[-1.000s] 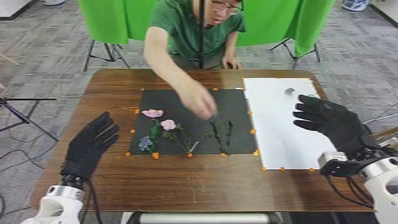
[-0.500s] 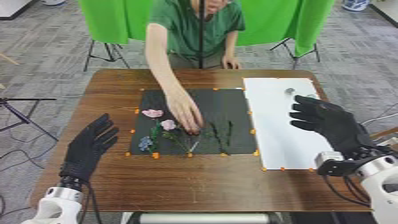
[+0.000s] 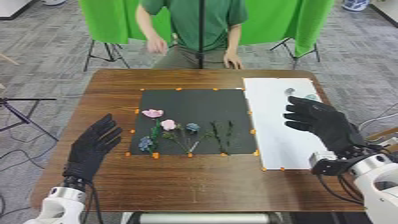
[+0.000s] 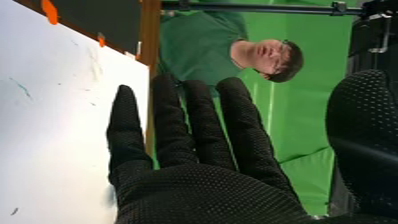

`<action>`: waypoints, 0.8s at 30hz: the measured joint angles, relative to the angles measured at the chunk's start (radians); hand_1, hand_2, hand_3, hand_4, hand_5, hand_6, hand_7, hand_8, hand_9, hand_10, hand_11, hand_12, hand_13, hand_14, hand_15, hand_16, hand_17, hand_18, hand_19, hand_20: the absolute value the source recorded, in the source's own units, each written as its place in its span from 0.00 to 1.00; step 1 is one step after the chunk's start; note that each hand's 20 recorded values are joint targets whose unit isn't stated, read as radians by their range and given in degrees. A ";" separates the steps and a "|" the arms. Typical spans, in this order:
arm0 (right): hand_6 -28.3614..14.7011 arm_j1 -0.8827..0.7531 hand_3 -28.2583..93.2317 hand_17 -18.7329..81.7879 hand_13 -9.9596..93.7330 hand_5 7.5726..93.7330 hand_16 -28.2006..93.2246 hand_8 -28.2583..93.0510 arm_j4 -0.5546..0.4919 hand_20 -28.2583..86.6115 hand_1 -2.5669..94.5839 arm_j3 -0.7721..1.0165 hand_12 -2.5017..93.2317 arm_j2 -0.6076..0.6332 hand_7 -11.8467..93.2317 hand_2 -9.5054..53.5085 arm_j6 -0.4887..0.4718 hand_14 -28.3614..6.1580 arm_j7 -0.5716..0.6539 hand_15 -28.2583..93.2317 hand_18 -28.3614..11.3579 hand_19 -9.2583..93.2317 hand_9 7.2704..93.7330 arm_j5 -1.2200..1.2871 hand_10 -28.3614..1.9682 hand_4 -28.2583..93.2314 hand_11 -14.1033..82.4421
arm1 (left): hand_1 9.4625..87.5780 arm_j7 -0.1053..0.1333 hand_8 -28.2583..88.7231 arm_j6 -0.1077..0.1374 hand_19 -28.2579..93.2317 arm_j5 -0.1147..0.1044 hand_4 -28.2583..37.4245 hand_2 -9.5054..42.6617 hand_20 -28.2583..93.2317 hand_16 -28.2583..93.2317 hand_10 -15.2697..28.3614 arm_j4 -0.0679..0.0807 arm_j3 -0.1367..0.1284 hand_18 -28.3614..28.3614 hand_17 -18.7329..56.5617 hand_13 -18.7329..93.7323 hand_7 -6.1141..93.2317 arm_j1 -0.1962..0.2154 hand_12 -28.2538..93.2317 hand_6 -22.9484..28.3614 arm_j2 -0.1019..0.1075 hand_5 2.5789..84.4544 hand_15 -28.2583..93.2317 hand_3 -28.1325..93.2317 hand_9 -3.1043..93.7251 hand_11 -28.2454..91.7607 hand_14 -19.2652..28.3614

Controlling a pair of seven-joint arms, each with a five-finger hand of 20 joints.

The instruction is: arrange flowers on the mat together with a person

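Black gloves first: the robot's left hand (image 3: 89, 150) and right hand (image 3: 322, 120) have loose, open fingers. Beyond, on the dark mat (image 3: 182, 104), a blue flower (image 3: 192, 127) has just appeared, likely one more bloom settled, heading a stem running near to far. The person's hand (image 3: 156, 45) has withdrawn past the table.

This looks like a robotics lab, with white robot arms (image 3: 60, 204), green backdrop (image 3: 289, 25) and (rather office-like) grey carpet (image 3: 55, 60).
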 measured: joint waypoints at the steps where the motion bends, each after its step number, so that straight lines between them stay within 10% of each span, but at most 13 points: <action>1: 0.52 0.000 0.93 0.24 0.41 0.36 0.47 0.16 0.000 0.44 0.21 0.001 0.24 0.000 0.22 0.15 -0.001 0.44 0.000 0.33 0.18 0.46 0.34 0.001 0.46 0.03 0.25 | 0.19 0.000 0.15 -0.002 0.60 0.000 0.00 0.15 0.27 0.22 0.61 0.000 0.000 0.88 0.12 0.36 0.25 -0.002 0.34 0.53 0.000 0.35 0.42 0.81 0.26 0.44 0.70; 10: 0.52 -0.001 0.93 0.25 0.41 0.36 0.47 0.17 -0.006 0.43 0.23 0.003 0.24 0.001 0.22 0.12 -0.015 0.45 0.005 0.33 0.19 0.45 0.34 -0.002 0.46 0.03 0.25 | 0.19 -0.007 0.15 -0.013 0.60 0.003 0.00 0.14 0.27 0.22 0.61 -0.004 -0.012 0.88 0.12 0.36 0.25 -0.001 0.34 0.53 -0.014 0.35 0.42 0.81 0.26 0.44 0.70; 16: 0.51 -0.009 0.93 0.38 0.46 0.38 0.40 0.15 -0.011 0.43 0.32 0.012 0.22 0.007 0.25 0.01 -0.023 0.52 -0.017 0.37 0.41 0.46 0.36 -0.024 0.47 0.01 0.29 | 0.20 -0.007 0.15 -0.025 0.60 -0.001 0.00 0.14 0.27 0.22 0.61 -0.002 -0.011 0.89 0.13 0.36 0.25 -0.016 0.34 0.53 -0.023 0.35 0.42 0.81 0.26 0.44 0.70; 24: 0.58 0.012 0.93 0.41 0.52 0.38 0.36 0.11 0.046 0.46 0.36 -0.067 0.20 0.143 0.34 0.00 0.108 0.63 -0.264 0.43 0.42 0.58 0.39 -0.429 0.59 0.00 0.33 | 0.20 0.002 0.15 -0.021 0.60 0.001 0.00 0.13 0.26 0.22 0.61 -0.008 -0.015 0.89 0.13 0.36 0.25 0.006 0.34 0.53 -0.022 0.35 0.42 0.81 0.26 0.44 0.70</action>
